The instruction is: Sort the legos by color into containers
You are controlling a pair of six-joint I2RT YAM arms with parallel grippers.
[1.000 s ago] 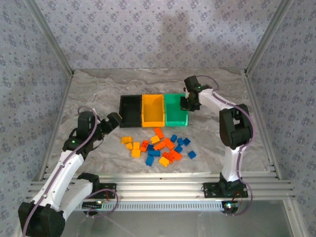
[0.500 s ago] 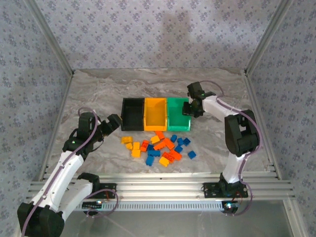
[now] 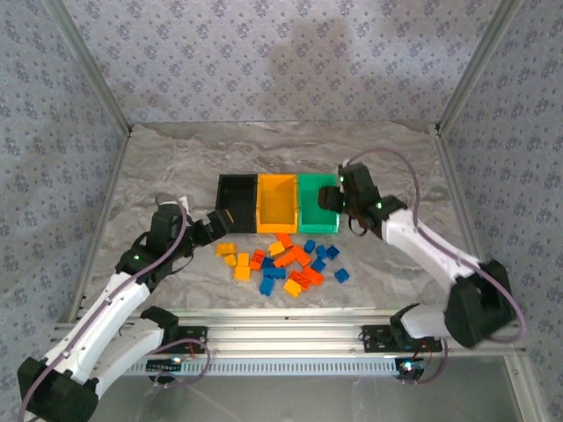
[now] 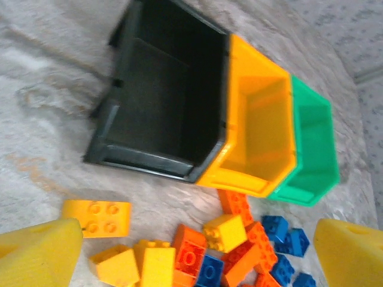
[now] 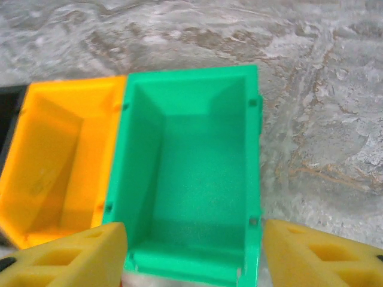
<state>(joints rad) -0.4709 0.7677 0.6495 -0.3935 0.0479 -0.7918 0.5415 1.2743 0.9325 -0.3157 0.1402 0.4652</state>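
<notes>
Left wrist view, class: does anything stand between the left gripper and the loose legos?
Nothing visible does: the left gripper is open, and the nearest yellow legos lie uncovered just ahead of its fingers.

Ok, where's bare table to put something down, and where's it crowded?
Bare: the table behind the bins, up to the wall, and left of the black bin. Crowded: in front of the bins, where the legos lie piled.
</notes>
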